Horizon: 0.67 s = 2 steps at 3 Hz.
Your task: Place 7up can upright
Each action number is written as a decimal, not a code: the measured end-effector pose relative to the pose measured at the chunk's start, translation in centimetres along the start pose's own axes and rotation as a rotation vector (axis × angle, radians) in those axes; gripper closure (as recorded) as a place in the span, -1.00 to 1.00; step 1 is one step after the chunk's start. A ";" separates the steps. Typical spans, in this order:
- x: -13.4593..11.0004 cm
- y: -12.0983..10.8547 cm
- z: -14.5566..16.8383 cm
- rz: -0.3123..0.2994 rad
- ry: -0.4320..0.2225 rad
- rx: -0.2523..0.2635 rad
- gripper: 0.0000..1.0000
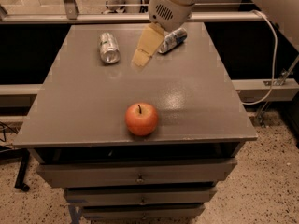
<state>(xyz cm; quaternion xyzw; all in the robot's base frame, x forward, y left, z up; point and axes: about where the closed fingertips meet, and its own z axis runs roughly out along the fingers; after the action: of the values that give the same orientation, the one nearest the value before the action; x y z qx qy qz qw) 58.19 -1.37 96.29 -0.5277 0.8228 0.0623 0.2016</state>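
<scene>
Hanging from the rounded white arm housing (169,4) with its vent grille, the pale yellow end effector (141,59) pointed down and toward the left over the far part of the flat grey counter (84,101). How far open it was could not be told, since it showed only as one pale wedge, and nothing was seen in its grip. It sat between two cans and touched neither as far as could be seen. Just to its left lay the silvery-white aluminium 7up can (109,47) with green markings, on its side on the counter, its silver end turned toward the camera. Just to its right lay a darker blue-and-silver drink can (173,39), also on its side and angled, its far end in full view just below the arm housing. Well apart from both, near the front edge of the counter, a round red-orange apple (141,119) stood with its dark stem up. Grey drawers (135,174) with small handles were stacked under the counter. At the right, a white cable (273,50) curved down beside the counter toward the speckled floor (271,190).
</scene>
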 end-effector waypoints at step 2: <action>-3.5 -4.4 2.8 0.208 -0.060 0.169 -1.00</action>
<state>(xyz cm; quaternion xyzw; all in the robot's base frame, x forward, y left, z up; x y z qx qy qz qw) 64.10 0.56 95.65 -0.4185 0.8690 0.0293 0.2624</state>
